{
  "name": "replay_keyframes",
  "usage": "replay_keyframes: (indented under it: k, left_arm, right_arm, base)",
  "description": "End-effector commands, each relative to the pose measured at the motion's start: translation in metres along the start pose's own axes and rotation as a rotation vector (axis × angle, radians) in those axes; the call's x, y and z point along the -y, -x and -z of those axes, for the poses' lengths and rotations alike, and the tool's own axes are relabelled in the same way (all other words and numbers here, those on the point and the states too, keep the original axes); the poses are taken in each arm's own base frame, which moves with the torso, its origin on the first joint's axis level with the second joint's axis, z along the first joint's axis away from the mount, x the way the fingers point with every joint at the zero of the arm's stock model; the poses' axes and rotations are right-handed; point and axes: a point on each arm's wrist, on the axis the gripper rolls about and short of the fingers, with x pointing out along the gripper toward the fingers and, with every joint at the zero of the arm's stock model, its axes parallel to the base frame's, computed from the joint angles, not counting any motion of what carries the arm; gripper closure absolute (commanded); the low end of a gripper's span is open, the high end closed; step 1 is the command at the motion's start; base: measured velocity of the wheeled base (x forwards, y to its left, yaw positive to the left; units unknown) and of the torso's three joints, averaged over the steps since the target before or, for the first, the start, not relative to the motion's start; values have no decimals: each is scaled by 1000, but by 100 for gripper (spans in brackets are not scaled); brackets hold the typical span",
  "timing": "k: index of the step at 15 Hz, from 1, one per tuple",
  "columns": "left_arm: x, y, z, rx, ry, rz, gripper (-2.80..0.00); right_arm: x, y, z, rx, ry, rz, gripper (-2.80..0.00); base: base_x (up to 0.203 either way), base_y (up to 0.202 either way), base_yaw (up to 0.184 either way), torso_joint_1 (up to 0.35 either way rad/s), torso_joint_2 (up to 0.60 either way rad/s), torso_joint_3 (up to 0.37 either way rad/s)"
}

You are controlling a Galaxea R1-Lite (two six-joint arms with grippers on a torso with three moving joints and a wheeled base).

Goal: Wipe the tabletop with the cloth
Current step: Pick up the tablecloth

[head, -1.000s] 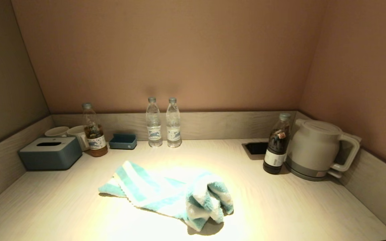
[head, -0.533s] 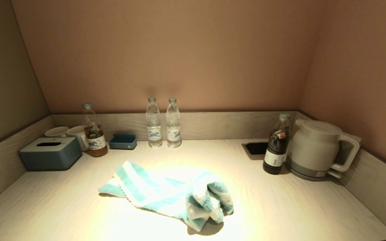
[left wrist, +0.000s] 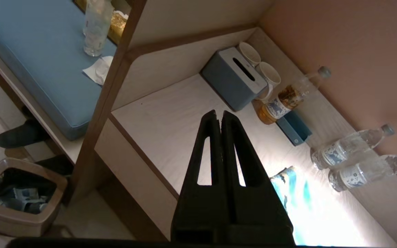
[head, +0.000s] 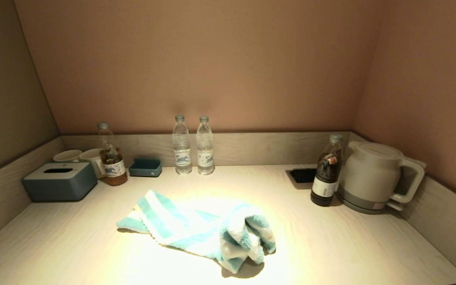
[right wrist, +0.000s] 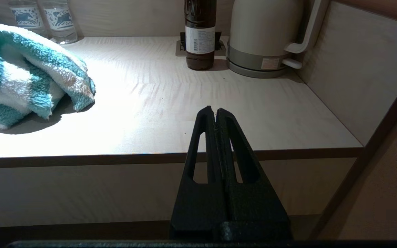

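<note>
Left pincer (left wrist: 218, 115) is clenched tight on nothing, hanging off the counter's front corner and looking down at it, so my read is we're at the approach step, nothing wiped yet. Right pincer (right wrist: 215, 112) is clenched empty too, parked low in front of the counter edge.

The fluffy teal-and-white striped terry cloth (head: 202, 229) lies bunched on the pale beige wood-grain tabletop (head: 350, 241), ahead of the left pincer and off to its far side, well apart from the tips. Next move, I'd guess: open those fingers, reach over the edge and pinch the thick rumpled end.

Head count beyond the pincers: one cloth, two clear water bottles (head: 193, 145), one amber tea bottle (head: 111, 154), one dark bottle (head: 326, 176), one cream kettle (head: 374, 178), one grey-blue tissue box (head: 59, 181), two white cups (head: 81, 157), one small blue tray (head: 145, 167).
</note>
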Motion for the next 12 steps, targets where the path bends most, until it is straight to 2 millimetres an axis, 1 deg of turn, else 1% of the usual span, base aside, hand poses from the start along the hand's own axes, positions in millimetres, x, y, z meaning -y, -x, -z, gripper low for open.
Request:
replay_keyframes:
  k: [1, 2, 4, 5, 6, 8, 9, 11, 12]
  left_arm:
    - [-29, 21, 15, 87, 60, -16, 0]
    - [-40, 32, 22, 114, 66, 21, 0]
    - [-47, 40, 35, 123, 32, 78, 0]
    - [-54, 45, 39, 128, 18, 138, 0]
    - [-55, 46, 44, 113, -11, 217, 0]
    - [-56, 46, 48, 111, -63, 315, 0]
    - [-61, 49, 54, 121, -122, 412, 0]
    - [-69, 50, 66, 164, -238, 548, 0]
    - [-72, 47, 75, 205, -303, 609, 0]
  right_arm:
    - [0, 0, 0, -1, 0, 0, 0]
    - [0, 0, 0, -1, 0, 1, 0]
    - [0, 0, 0, -1, 0, -1, 0]
    - [0, 0, 0, -1, 0, 1, 0]
    - [0, 0, 0, -1, 0, -1, 0]
    - [0, 0, 0, -2, 0, 1, 0]
    - [0, 0, 0, -1, 0, 1, 0]
    - [0, 0, 0, -1, 0, 1, 0]
    - [0, 0, 0, -1, 0, -1, 0]
  base:
    - [0, 0, 0, 0, 0, 0]
    - [0, 0, 0, 0, 0, 0]
    - [0, 0, 0, 0, 0, 0]
    - [0, 0, 0, 0, 0, 0]
    - [0, 0, 0, 0, 0, 0]
    - [0, 0, 0, 0, 0, 0]
    - [0, 0, 0, 0, 0, 0]
    - [0, 0, 0, 0, 0, 0]
    - [0, 0, 0, 0, 0, 0]
